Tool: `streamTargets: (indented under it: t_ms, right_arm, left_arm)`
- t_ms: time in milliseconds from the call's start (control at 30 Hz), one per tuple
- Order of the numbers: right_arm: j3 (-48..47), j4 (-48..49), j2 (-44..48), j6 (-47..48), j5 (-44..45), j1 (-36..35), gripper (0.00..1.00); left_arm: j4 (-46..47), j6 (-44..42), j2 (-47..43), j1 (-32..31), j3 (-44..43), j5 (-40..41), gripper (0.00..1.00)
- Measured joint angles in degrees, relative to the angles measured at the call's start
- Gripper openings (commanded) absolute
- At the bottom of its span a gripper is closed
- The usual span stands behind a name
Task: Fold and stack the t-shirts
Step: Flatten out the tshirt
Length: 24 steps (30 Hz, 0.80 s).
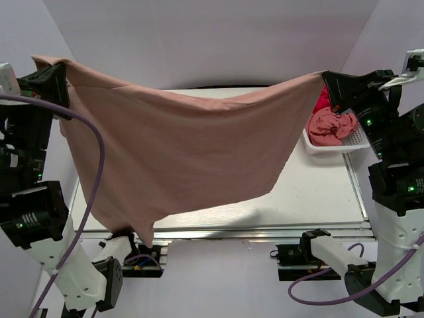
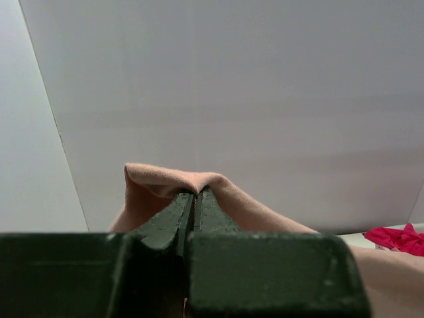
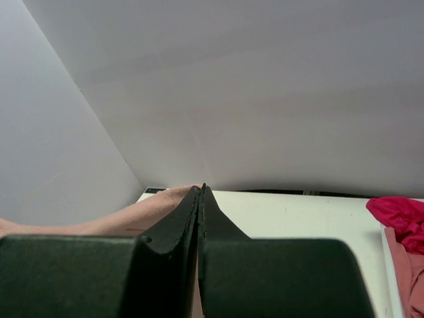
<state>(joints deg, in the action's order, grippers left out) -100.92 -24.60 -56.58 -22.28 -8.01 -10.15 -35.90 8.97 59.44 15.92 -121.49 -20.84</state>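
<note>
Left claw (image 1: 61, 68) and right claw (image 1: 326, 77) pinch opposite corners of hanging t-shirt (image 1: 179, 159).

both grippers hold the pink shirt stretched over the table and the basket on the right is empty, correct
Not empty: the top view shows the basket holding a crumpled pink shirt and a magenta one. The left gripper and right gripper do hold the stretched shirt.
</note>
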Motion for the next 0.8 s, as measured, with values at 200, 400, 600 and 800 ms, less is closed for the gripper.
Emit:
streamTargets:
  t_ms: [200, 400, 600, 800]
  right_arm:
    - [6.49, 3.32, -0.35, 0.02, 2.69, 0.0, 0.0]
    - [17.0, 9.55, -8.31, 0.0, 6.45, -0.09, 0.0]
    - [23.02, 19.96, -25.97, 1.62, 9.84, -1.4, 0.0]
    - [21.77, 29.55, -44.59, 4.9, 12.09, -2.84, 0.0]
  left_arm:
    - [4.7, -0.2, -1.44, 0.02, 16.24, 0.52, 0.11]
    - [15.76, -2.1, 5.9, 0.0, 38.38, 0.85, 0.11]
    - [29.03, -4.68, 24.85, -0.72, 50.27, 3.02, 0.12]
    - [39.17, -6.25, 48.76, -2.86, 43.47, 5.84, 0.09]
